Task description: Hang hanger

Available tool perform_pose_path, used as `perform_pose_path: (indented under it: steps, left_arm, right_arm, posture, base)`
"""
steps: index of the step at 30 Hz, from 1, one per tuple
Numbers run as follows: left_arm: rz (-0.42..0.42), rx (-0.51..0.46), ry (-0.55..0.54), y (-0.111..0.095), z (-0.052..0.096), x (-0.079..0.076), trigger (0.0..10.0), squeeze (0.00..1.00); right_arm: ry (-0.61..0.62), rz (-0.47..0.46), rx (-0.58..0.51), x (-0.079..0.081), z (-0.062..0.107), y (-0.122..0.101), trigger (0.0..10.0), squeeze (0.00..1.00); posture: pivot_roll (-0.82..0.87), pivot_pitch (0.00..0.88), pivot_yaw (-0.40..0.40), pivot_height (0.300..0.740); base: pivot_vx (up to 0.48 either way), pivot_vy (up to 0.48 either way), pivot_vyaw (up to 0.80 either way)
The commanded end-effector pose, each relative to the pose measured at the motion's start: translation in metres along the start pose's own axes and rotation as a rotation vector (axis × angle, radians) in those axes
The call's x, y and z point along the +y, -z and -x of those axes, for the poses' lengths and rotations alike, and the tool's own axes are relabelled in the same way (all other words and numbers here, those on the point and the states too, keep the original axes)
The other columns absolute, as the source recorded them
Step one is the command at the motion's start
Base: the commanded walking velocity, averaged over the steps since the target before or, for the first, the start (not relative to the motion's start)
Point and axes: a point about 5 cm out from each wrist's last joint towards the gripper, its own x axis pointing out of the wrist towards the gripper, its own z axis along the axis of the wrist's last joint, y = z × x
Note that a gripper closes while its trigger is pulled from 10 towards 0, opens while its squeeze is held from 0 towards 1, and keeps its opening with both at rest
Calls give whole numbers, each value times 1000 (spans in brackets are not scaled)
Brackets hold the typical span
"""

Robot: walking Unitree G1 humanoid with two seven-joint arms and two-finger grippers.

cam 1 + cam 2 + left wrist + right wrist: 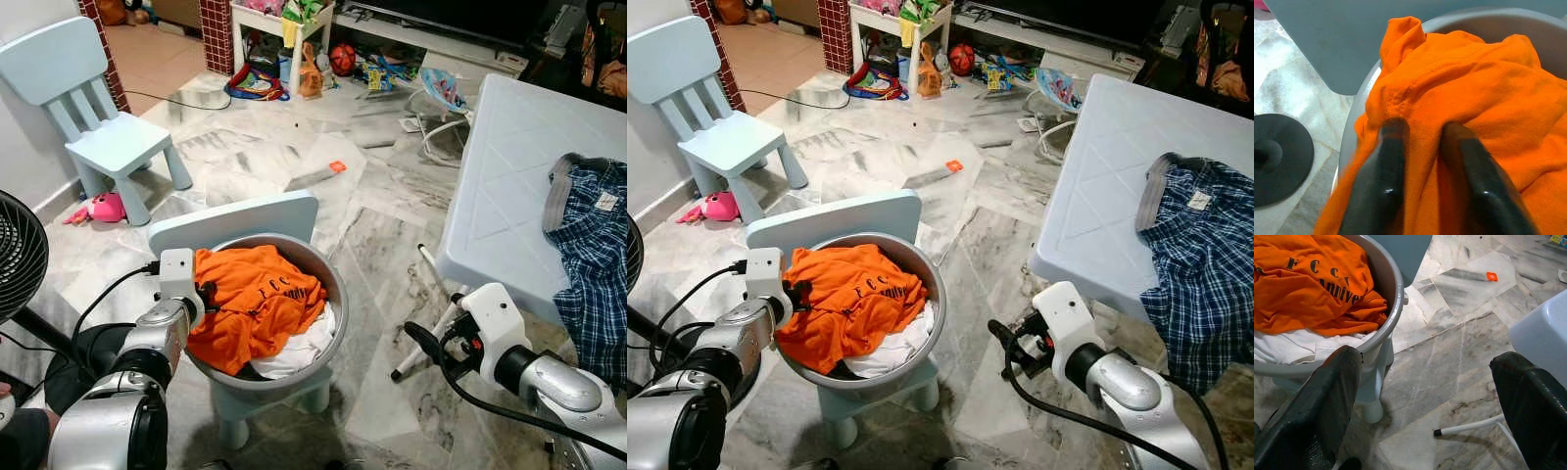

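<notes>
— Where's the left gripper (1422, 147)?
— Lower left of the frame, its 2 fingers clamped on a fold of the orange T-shirt (250, 304) in the grey basin (331, 284) on the pale blue stool (235, 220).
— And the right gripper (421, 341)?
— Lower right, jaws wide apart above the marble floor (382, 211), beside the white table (509, 166) where a plaid shirt (593, 255) lies. No hanger that I can tell.

left hand (1422, 147) pinching, right hand (1430, 396) spread
</notes>
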Motion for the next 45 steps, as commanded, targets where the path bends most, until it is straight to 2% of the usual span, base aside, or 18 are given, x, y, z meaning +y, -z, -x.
perform_pose_path:
  steps: [1, 9, 16, 20, 26, 29, 32, 34, 39, 40, 42, 43, 45]
  left_arm:
    - [3, 13, 10, 3, 0, -2, 0, 0]
    - [13, 0, 18, 1, 0, -2, 0, 0]
    - [41, -14, 58, 3, -1, -16, 0, 0]
    - [53, -22, 77, 4, -1, -23, 0, 0]
    - [5, -34, 100, 6, 1, -31, 0, 0]
    - [-9, -20, 128, 14, 6, -37, 0, 0]
    - [21, 8, 151, 23, 12, -42, 0, 0]
    - [12, 49, 164, 36, 19, -44, 0, 0]
    - [-31, 72, 181, 46, 32, -41, 0, 0]
    - [-74, 63, 180, 45, 35, -40, 7765, 0]
    - [-101, 56, 172, 44, 37, -39, 7765, 0]
    - [-124, 51, 147, 43, 38, -37, 10000, 1000]
    - [-138, 47, 109, 41, 41, -35, 10000, 1000]
  right_arm:
    - [0, -2, 15, 0, -2, 3, 10000, 0]
    - [1, -2, 6, 0, -7, 1, 10000, 0]
    - [-12, -11, -3, 2, -10, 0, 10000, 0]
    - [-66, -34, -4, 6, -13, 0, 10000, 0]
    - [-83, -42, 1, 9, -16, 2, 10000, 0]
    - [-86, -46, 1, 10, -17, 2, 10000, 0]
    - [-88, -48, -1, 10, -19, 2, 10000, 0]
    - [-90, -49, -2, 11, -20, 2, 10000, 0]
    - [-94, -52, -3, 11, -22, 2, 10000, 0]
    - [-96, -52, -3, 11, -23, 3, 10000, 0]
    - [-97, -51, -2, 11, -24, 3, 10000, 0]
    - [-99, -51, -2, 11, -25, 3, 10000, 0]
    - [-101, -50, -1, 11, -26, 3, 10000, 0]
  posture:
    - [-263, 118, -112, 740]
    - [-254, 105, -108, 740]
    - [-244, 98, -104, 740]
    - [-235, 94, -99, 740]
    - [-220, 91, -93, 740]
    - [-213, 91, -90, 740]
    - [-207, 90, -89, 740]
    - [-202, 88, -88, 740]
    - [-195, 88, -91, 740]
    - [-191, 87, -93, 740]
    - [-191, 87, -93, 740]
    - [-189, 87, -96, 740]
    - [-188, 89, -96, 740]
  base:
    - [0, 0, 0]
    - [0, 0, 0]
    - [0, 0, 0]
    - [0, 0, 0]
    - [0, 0, 0]
    - [0, 0, 0]
    - [0, 0, 0]
    - [0, 0, 0]
    - [0, 0, 0]
    - [0, 0, 0]
    - [0, 0, 0]
    - [0, 0, 0]
    - [0, 0, 0]
